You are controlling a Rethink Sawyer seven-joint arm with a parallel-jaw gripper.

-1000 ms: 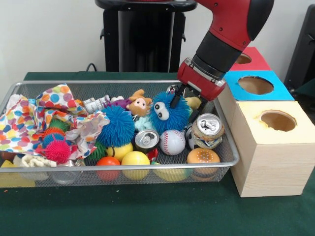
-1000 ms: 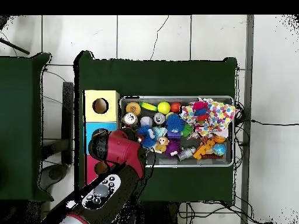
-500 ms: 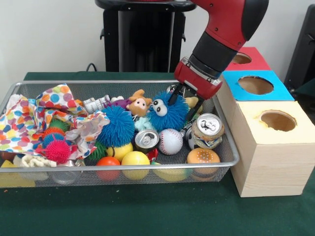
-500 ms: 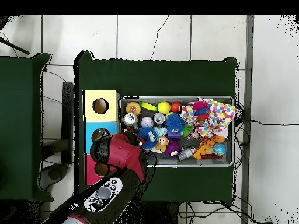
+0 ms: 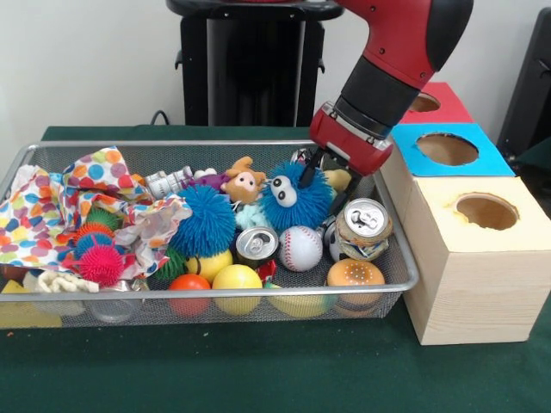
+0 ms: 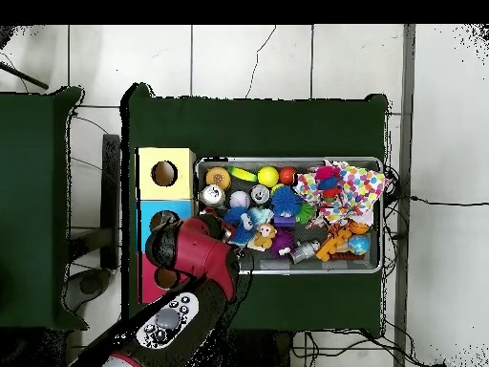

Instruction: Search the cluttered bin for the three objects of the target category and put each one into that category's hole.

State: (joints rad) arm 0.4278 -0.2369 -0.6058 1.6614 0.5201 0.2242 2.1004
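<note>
In the front view, the gripper [image 5: 323, 182] is seen open at a blue fuzzy googly-eyed toy [image 5: 293, 198] inside the wire bin [image 5: 405, 267], beside three holed boxes [image 5: 469, 258]. From overhead, the toy [image 6: 240, 224] is seen at the bin's [image 6: 287, 269] left end, near the red arm [image 6: 196, 253].

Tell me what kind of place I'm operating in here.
Likely a robotics lab sorting station: a green-covered table on tiled floor, a wire bin of mixed toys and cans, and three boxes with holes beside it.
</note>
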